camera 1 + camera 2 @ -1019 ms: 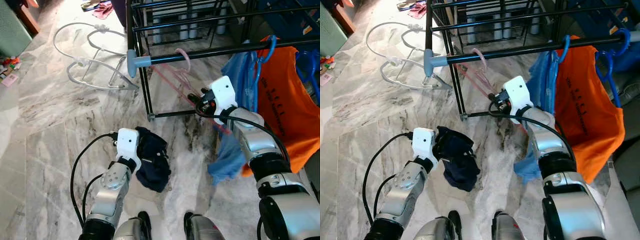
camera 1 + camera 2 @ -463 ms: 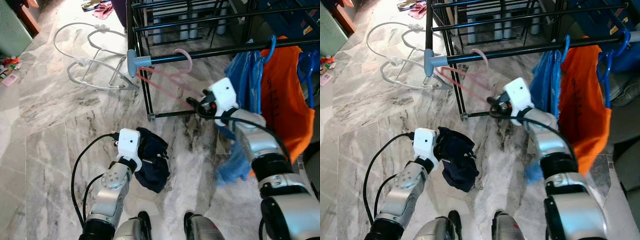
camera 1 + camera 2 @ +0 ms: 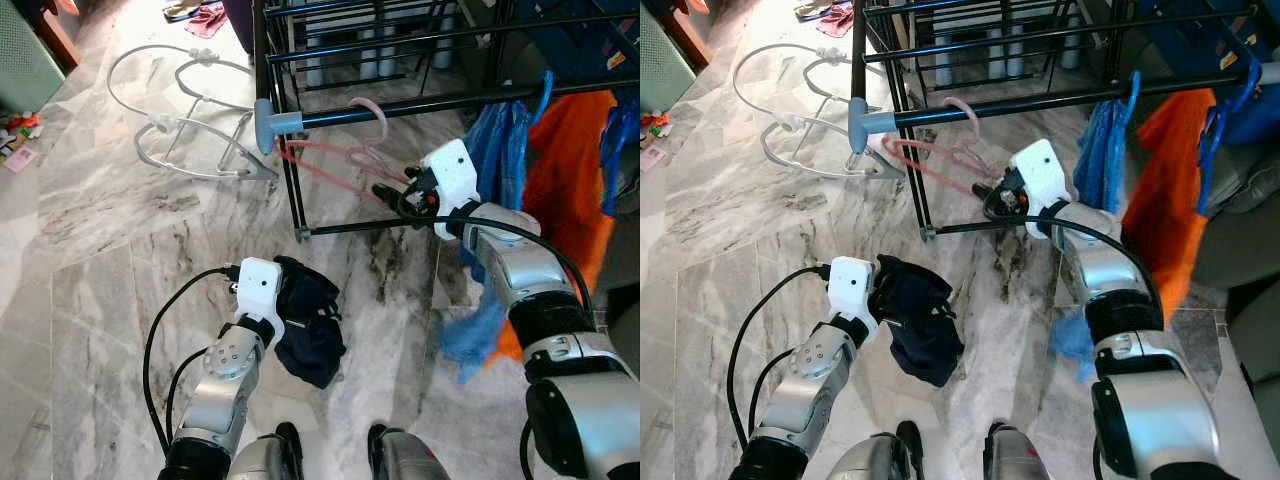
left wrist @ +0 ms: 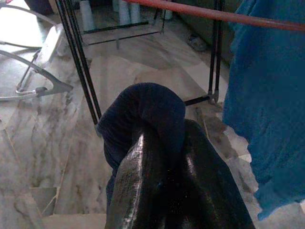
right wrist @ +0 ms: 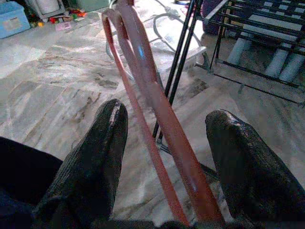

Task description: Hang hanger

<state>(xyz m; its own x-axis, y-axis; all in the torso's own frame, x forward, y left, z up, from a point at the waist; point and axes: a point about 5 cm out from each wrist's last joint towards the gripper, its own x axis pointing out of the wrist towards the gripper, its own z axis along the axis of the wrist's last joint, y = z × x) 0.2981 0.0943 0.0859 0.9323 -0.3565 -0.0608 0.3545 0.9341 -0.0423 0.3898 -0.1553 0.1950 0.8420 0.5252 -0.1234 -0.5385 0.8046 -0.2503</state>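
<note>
A pink hanger (image 3: 335,160) hooks over the black rail (image 3: 430,101) of a drying rack, close to the rail's grey end cap. Its body slants down toward my right gripper (image 3: 386,194). That gripper is open; in the right wrist view the pink hanger (image 5: 147,81) runs between the spread fingers (image 5: 107,138) without being clamped. Low at the front, my left gripper (image 4: 164,138) is shut on a bundle of dark navy cloth (image 3: 308,330), which covers its fingertips.
A blue garment (image 3: 492,150) and an orange shirt (image 3: 560,185) hang from blue hangers further right on the rail. The rack's black legs (image 3: 290,190) stand ahead. A white wire frame (image 3: 180,130) lies on the marble floor at the back left.
The pink hanger has swung on the rail, its body now lying flatter and further left. The orange shirt has swung to the right and turned edge-on. The left arm has stayed put.
</note>
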